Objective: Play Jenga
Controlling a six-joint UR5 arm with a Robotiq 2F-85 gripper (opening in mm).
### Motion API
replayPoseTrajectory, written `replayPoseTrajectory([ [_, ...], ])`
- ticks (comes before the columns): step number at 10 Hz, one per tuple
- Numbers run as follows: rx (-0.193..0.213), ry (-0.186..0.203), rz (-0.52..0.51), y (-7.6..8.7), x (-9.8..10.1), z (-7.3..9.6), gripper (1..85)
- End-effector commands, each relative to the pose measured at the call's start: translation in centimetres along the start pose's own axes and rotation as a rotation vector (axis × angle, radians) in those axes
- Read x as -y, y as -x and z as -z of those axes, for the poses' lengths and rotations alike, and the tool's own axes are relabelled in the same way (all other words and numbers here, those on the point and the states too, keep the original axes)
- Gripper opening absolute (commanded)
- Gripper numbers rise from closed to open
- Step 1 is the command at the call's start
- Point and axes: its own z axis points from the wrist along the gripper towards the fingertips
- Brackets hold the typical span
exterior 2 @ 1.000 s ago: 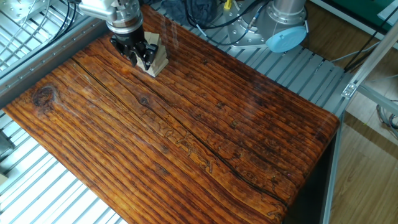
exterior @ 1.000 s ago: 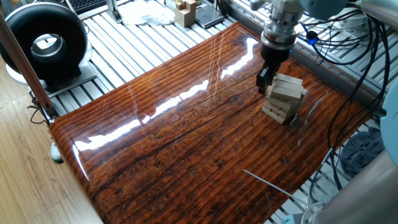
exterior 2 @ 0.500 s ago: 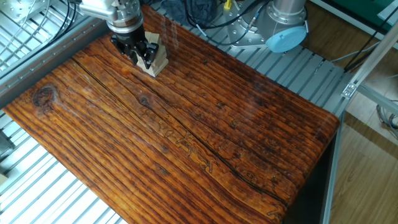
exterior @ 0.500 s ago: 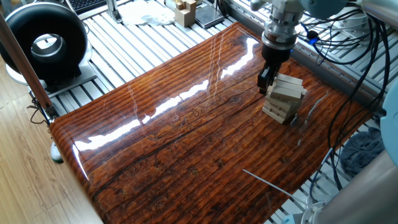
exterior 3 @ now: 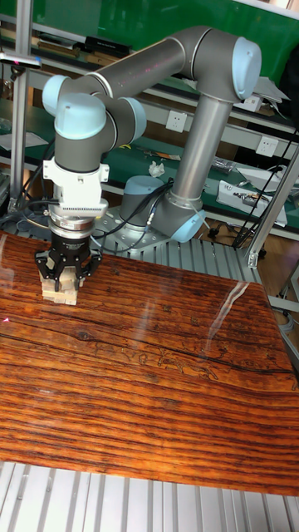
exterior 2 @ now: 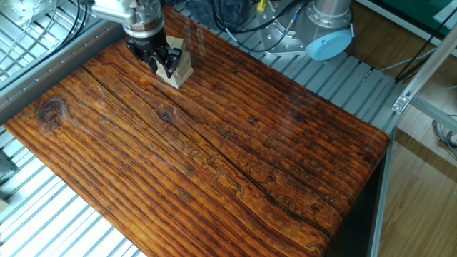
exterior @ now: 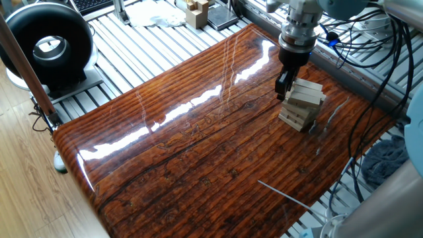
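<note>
The Jenga tower [exterior: 303, 103] is a short stack of pale wooden bars, laid crosswise, near the table's far right edge. It also shows in the other fixed view [exterior 2: 181, 66] and, partly hidden, in the tall view [exterior 3: 61, 293]. My gripper [exterior: 284, 87] points straight down at the tower's top layers. One dark finger [exterior: 281, 84] hangs against the stack's left side, and the other is hidden behind the bars. In the tall view the gripper [exterior 3: 65, 278] straddles the top of the stack. Whether the jaws press on a bar does not show.
The glossy brown wooden table [exterior: 198, 145] spreads out to the left and front of the tower. A thin pale tie end sticks out from my arm over the table's front right edge. Off the table are tan wooden boxes [exterior: 197, 11], a black round device [exterior: 47, 46] and cables [exterior: 370, 39].
</note>
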Motion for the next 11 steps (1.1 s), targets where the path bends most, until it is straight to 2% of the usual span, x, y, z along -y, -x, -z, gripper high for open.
replayPoseTrajectory([
  [1, 0.000, 0.000, 0.003, 0.01, 0.06, 0.11, 41.7],
  [3, 0.000, -0.001, 0.003, 0.02, 0.10, 0.11, 40.7],
  [7, 0.002, 0.003, -0.021, 0.43, -0.10, 0.27, 30.7],
  [11, -0.001, 0.004, -0.038, 0.75, -0.25, 0.63, 24.7],
])
